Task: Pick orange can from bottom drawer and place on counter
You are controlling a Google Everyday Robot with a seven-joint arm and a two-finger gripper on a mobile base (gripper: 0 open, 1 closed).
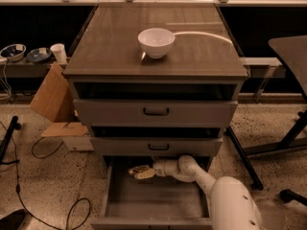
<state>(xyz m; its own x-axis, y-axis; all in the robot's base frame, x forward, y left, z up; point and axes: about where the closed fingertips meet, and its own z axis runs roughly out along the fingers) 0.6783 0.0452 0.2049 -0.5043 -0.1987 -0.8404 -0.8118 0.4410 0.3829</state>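
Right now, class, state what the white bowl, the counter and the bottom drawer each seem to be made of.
The white bowl looks like glazed ceramic: smooth, glossy, evenly white. The counter is likely laminate or sealed wood: grey-brown, with a sheen and faint plank lines. The bottom drawer seems to be painted metal, though its flat matt grey leaves that open. The gripper is at the drawer's back.
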